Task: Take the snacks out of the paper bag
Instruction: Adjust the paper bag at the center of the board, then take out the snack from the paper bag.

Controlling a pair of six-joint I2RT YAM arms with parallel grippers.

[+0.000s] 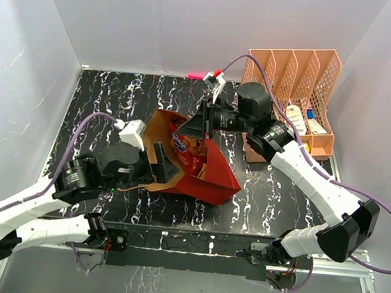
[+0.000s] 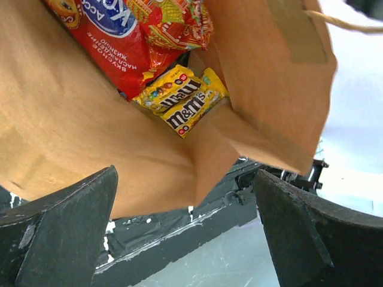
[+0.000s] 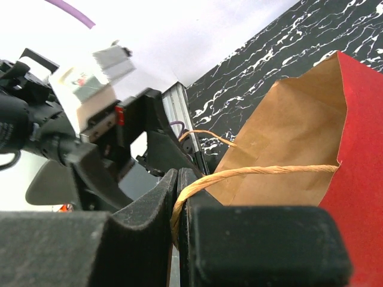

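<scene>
The paper bag, dark red outside and kraft brown inside, lies on its side with its mouth facing left. My right gripper is above the mouth, shut on a twisted cord handle, with its jaws pressed together around it. My left gripper is open at the mouth; its fingers stand wide apart over the bag's lower flap, holding nothing. Inside lie the large red crinkly snack bag and yellow candy packets. The red snack bag also shows from above.
A peach mesh file rack with small items stands at the back right, close behind my right arm. The black marbled table has white walls on three sides. The metal front rail runs along the near edge.
</scene>
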